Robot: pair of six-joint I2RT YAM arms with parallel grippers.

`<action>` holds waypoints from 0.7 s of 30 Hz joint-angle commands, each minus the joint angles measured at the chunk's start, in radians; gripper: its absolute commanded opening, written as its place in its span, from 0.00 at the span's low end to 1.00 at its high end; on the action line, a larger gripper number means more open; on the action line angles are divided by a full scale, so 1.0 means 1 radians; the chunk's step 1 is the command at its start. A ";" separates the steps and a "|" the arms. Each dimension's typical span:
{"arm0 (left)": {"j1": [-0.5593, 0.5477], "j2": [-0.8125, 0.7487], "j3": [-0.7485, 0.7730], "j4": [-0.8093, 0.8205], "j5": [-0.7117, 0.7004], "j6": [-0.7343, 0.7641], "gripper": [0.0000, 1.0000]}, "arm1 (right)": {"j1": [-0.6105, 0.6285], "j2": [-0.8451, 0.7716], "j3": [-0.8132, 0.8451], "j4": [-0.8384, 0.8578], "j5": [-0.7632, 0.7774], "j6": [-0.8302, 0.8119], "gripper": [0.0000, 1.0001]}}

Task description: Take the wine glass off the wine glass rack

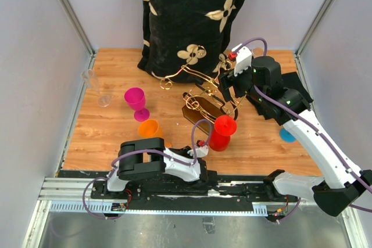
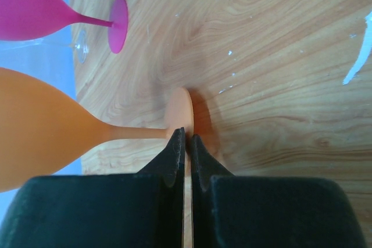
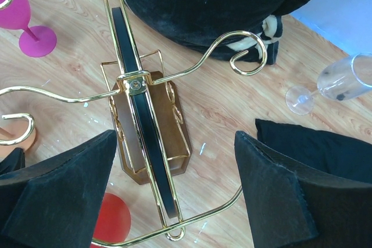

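**Light glass, tippy rack: go for the stem**

The wine glass rack (image 1: 200, 113) stood about mid-table, its gold scroll arms spreading left, right and near. The red wine glass (image 1: 222, 133) was at the tip of the near arm, touching it or just beside it. The pictures did not show whether its foot hung in the wire or it stood on the table (image 1: 104, 137).

The right gripper (image 3: 175, 136) hovered over the rack's central loop with its fingers spread wide and nothing between them. The left gripper (image 2: 186, 137) sat at the near edge with its fingers pressed almost together on the edge of the foot of the orange glass (image 2: 46, 132).

The red glass looked like matte coloured plastic. It was probably light, stiff and less fragile than real glass, though smooth enough to slip in a loose pinch. The stem just under the bowl seemed the best hold, since it is narrow and the flare would stop it sliding. The wire rack was probably light too, so a snagged foot could drag or tip it. If the glass hung, sliding it out along the arm seemed safer than lifting.

A pink glass (image 1: 136, 100) and a clear glass (image 1: 93, 82) stood to the left.
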 commanded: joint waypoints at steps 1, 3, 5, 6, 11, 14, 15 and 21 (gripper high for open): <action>0.006 -0.019 -0.015 0.222 0.048 0.046 0.00 | -0.008 -0.018 -0.017 0.018 -0.009 -0.002 0.83; 0.006 -0.019 -0.021 0.270 0.057 0.085 0.00 | -0.008 -0.015 -0.017 0.018 -0.009 -0.002 0.83; 0.006 -0.024 -0.029 0.314 0.067 0.113 0.00 | -0.009 -0.011 -0.017 0.018 -0.011 -0.002 0.83; 0.006 -0.027 -0.033 0.339 0.073 0.128 0.00 | -0.008 -0.009 -0.017 0.018 -0.012 -0.002 0.83; 0.006 -0.052 -0.067 0.436 0.116 0.170 0.03 | -0.008 -0.007 -0.017 0.018 -0.011 -0.004 0.83; 0.006 -0.069 -0.087 0.478 0.143 0.188 0.05 | -0.008 -0.006 -0.018 0.017 -0.009 -0.004 0.83; 0.006 -0.074 -0.092 0.491 0.151 0.194 0.06 | -0.008 -0.003 -0.017 0.017 -0.009 -0.004 0.83; 0.006 -0.109 -0.121 0.566 0.204 0.235 0.13 | -0.009 -0.002 -0.011 0.000 0.016 -0.002 0.83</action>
